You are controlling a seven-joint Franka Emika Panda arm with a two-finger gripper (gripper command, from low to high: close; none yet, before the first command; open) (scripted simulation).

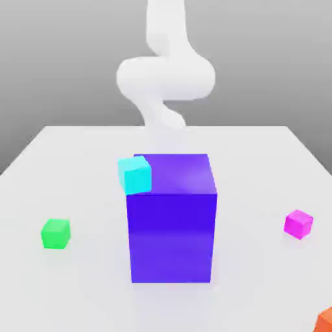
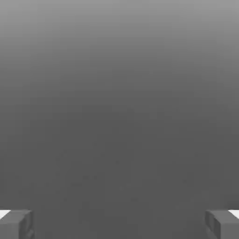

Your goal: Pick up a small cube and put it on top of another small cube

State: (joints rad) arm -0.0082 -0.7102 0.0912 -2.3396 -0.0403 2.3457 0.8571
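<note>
task not started. pink cube (image 1: 298,224) sits on the table (image 1: 78,162) at the exterior view's right, well apart from the green cube (image 1: 56,233) at its left; a big blue cube (image 1: 172,224) stands between. gripper (image 2: 119,224) wide, holding nothing. pick and stacking remain. no labels or writing seen.

The table (image 1: 78,168) is plain white, with no marks on it. Near its middle stands a big cube (image 1: 172,220) that is deep blue-purple all over. A small cyan cube (image 1: 135,175) is light blue-green. The small green cube (image 1: 56,233) is bright green. The small pink cube (image 1: 298,224) is shiny pink-purple. At a front corner of the table, a cube (image 1: 324,321) is orange-red. The robot arm (image 1: 165,74) is white. The fingertips (image 2: 16,224) are grey.
</note>
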